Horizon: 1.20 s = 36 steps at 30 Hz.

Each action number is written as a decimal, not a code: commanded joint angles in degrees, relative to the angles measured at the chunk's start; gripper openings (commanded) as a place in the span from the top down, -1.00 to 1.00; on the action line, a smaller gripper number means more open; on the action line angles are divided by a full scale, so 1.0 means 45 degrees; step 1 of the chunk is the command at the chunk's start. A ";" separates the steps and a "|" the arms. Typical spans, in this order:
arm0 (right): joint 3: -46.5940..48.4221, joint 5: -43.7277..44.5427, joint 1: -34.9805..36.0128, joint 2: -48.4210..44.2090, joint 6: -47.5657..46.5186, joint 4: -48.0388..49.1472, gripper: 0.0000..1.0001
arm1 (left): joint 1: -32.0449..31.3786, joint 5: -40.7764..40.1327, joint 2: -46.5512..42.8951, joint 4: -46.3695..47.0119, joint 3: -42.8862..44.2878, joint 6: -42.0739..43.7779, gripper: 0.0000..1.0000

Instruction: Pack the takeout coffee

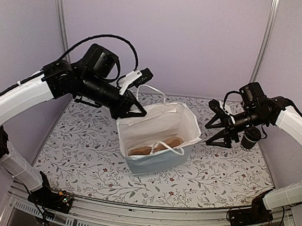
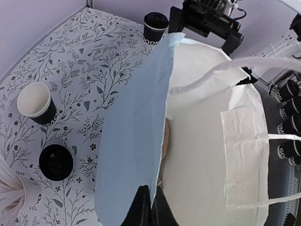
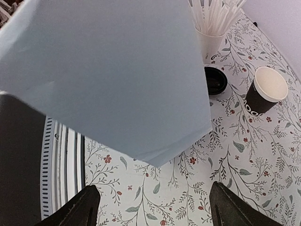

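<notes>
The pale blue bag (image 1: pixel 160 161) hangs open above the table, white inside, with something brown (image 1: pixel 159 146) on its floor. My left gripper (image 1: pixel 122 116) is shut on the bag's back-left rim; in the left wrist view its jaws (image 2: pixel 151 187) pinch the blue wall (image 2: pixel 131 141). An open black takeout coffee cup with a cream inside (image 2: pixel 35 102) (image 3: pixel 264 92) stands behind the bag. A second black cup (image 1: pixel 250 137) (image 2: pixel 155 26) wears a black lid beside my right gripper (image 1: pixel 211 134). That gripper (image 3: pixel 153 188) is open and holds nothing, just right of the bag's corner (image 3: pixel 108 70).
A flat black lid (image 2: pixel 56 161) (image 3: pixel 215 80) lies near the open cup. A white cup of straws (image 3: pixel 209 28) stands behind it. Several more black cups (image 2: pixel 288 117) show past the bag's handle side. The bag's white handles (image 1: pixel 158 90) stick up.
</notes>
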 commanded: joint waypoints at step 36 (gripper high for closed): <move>0.6285 0.2056 0.5797 0.4806 -0.0736 -0.1491 1.00 | 0.1491 -0.0625 0.1303 0.1400 -0.0826 -0.0097 0.67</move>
